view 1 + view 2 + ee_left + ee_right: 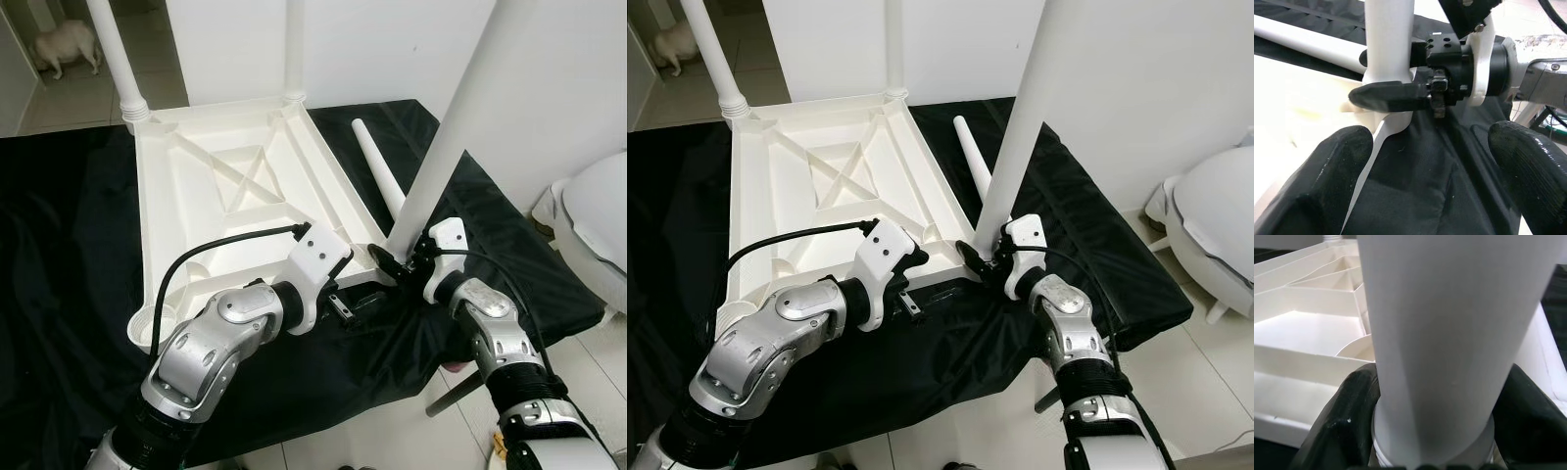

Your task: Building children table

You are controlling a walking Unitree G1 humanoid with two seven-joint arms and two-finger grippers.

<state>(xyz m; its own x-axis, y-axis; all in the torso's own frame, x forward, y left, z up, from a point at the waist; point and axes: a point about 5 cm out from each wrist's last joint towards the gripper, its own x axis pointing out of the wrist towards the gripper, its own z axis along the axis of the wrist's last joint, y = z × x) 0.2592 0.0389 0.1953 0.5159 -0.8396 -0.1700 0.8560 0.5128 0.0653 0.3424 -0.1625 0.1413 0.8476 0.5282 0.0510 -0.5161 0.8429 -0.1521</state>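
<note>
Already 2 legs stand at the tabletop's [230, 186] far corners; right gripper [400, 262] pinches the 3rd leg [446, 147], left gripper [345, 304] spread, 1 leg [377, 168] unfitted.

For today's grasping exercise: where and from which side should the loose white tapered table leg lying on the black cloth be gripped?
Grip the loose white tapered leg mid-shaft, from above, fingers straddling its width: it lies flat on the black cloth beside the upturned white plastic tabletop, its round shaft exposed.

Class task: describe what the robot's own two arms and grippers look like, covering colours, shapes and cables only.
Both arms are silver, rounded metal segments with black joints. Each wrist carries a white housing fed by a thin black cable. The left gripper and right gripper each have two long black, rounded fingers.
</note>
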